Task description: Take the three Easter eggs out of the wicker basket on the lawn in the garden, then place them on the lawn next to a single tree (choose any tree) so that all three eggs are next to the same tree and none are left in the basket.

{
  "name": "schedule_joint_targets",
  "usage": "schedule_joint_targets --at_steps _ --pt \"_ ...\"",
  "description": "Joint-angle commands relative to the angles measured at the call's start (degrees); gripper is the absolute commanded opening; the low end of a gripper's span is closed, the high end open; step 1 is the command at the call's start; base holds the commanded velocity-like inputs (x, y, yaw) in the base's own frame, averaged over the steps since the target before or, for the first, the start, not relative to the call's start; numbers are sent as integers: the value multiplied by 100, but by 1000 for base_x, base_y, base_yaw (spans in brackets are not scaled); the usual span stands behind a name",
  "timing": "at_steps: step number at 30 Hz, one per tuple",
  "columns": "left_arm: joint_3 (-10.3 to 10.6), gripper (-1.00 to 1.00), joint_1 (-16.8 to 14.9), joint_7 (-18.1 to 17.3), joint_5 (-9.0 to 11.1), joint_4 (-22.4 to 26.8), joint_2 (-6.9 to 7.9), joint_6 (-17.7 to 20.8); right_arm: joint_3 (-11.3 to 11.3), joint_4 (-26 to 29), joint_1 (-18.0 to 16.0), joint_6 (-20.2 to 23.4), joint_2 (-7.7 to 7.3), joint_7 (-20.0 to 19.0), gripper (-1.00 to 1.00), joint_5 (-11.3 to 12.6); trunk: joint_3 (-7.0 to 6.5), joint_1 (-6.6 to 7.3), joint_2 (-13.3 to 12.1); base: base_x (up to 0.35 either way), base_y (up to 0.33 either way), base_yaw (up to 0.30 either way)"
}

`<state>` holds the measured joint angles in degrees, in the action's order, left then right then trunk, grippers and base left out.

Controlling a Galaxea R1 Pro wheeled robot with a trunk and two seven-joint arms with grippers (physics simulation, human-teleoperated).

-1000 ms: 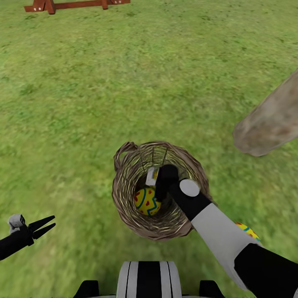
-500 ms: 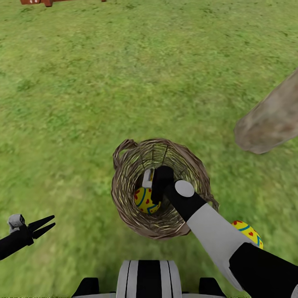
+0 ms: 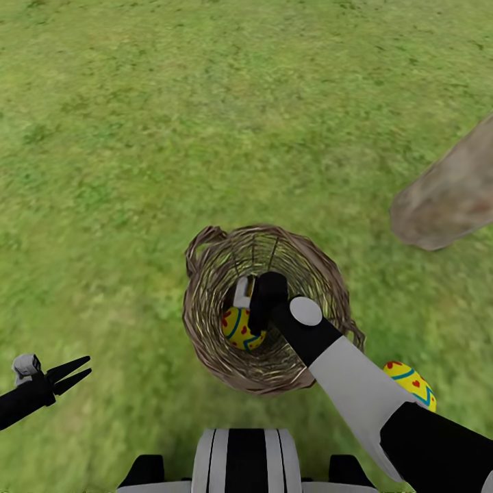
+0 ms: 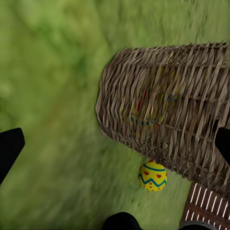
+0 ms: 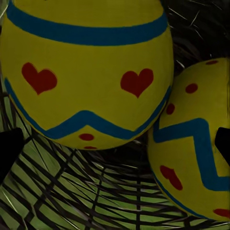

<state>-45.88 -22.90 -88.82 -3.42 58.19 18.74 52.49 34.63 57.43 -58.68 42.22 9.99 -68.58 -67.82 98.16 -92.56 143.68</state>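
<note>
Lawn point(image 3: 205, 103); second basket egg point(image 5: 191, 143) wrist-side.

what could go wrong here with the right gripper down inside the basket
1. Two eggs lie close together in the wicker basket: the hearts egg and the dotted egg. Closing the right gripper might pinch one and push the other aside.
2. The arm passes close over the basket's rim, so lifting could tip the basket.
3. The egg on the lawn lies right beside that arm's forearm and could get knocked.
</note>
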Motion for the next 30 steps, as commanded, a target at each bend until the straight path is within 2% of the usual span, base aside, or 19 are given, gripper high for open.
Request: schedule_joint_targets --at_steps 1,27,30 --pt "-8 100 -4 -39 -36 1 0 60 8 37 -4 40 1 -41 100 -38 13 1 1 0 0 0" --pt "-43 100 -4 -48 -19 21 16 60 17 318 5 40 1 -80 100 -39 253 1 1 27 6 0" --pt "-43 100 -4 -44 -19 18 16 60 10 546 12 40 1 -84 100 -39 278 1 1 0 0 0"
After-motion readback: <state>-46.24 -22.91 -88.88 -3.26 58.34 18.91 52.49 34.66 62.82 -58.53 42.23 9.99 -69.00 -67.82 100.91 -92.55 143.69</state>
